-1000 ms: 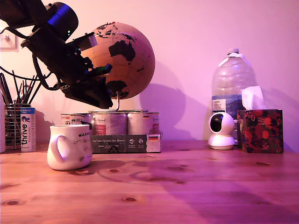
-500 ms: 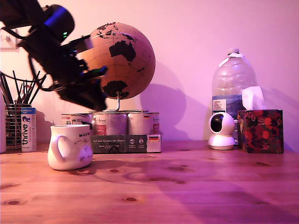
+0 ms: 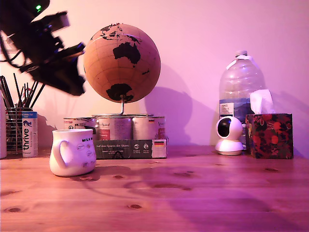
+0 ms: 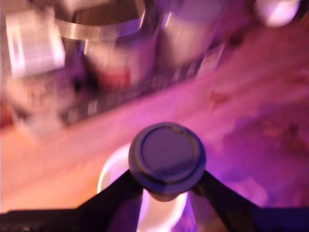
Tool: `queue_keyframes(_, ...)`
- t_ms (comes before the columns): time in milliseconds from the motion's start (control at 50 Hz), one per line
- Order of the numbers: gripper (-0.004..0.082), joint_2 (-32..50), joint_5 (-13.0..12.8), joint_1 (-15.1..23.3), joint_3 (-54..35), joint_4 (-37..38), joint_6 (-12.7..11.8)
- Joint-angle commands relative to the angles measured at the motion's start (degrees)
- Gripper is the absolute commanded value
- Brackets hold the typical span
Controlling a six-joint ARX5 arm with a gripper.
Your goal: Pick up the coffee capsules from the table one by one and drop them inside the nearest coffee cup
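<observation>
In the wrist view my gripper (image 4: 167, 186) is shut on a dark round coffee capsule (image 4: 167, 157), its flat face toward the camera, with a black finger on either side. Below it shows the white rim of the coffee cup (image 4: 108, 176), blurred. In the exterior view the arm is a dark blurred shape high at the left, and its gripper (image 3: 71, 84) hangs well above the white coffee cup (image 3: 72, 152), which stands on the wooden table (image 3: 193, 193). The capsule cannot be made out in that view.
Behind the cup stand labelled tin cans (image 3: 125, 130) in a tray with a globe (image 3: 121, 63) above them. A pen holder (image 3: 14, 128) and a "thrive" tube (image 3: 29, 134) are at the exterior view's left. A small camera (image 3: 228, 135), water bottle (image 3: 239, 92) and tissue box (image 3: 268, 134) stand at the right.
The arm has swung up and toward the exterior view's left, away from the front of the globe. The cup and everything else on the table have stayed put.
</observation>
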State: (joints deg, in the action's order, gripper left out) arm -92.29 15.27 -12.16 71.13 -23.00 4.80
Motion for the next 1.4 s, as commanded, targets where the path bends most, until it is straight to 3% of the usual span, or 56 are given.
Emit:
queue_keyframes(0, 0.0196, -0.6, 0.0, 0.1, -0.9, -0.8, -0.2)
queue_keyframes(580, 0.0196, -0.6, -3.5, -0.9, -0.9, -5.6, -0.2)
queue_keyframes(840, 0.0196, -0.7, -7.9, -3.0, -0.9, -4.2, -0.2)
queue_keyframes(1040, 0.0196, -1.2, -9.8, -3.4, -0.9, -4.4, -0.2)
queue_keyframes(1380, 0.0196, -2.4, -10.8, -3.4, 0.8, -8.0, -0.2)
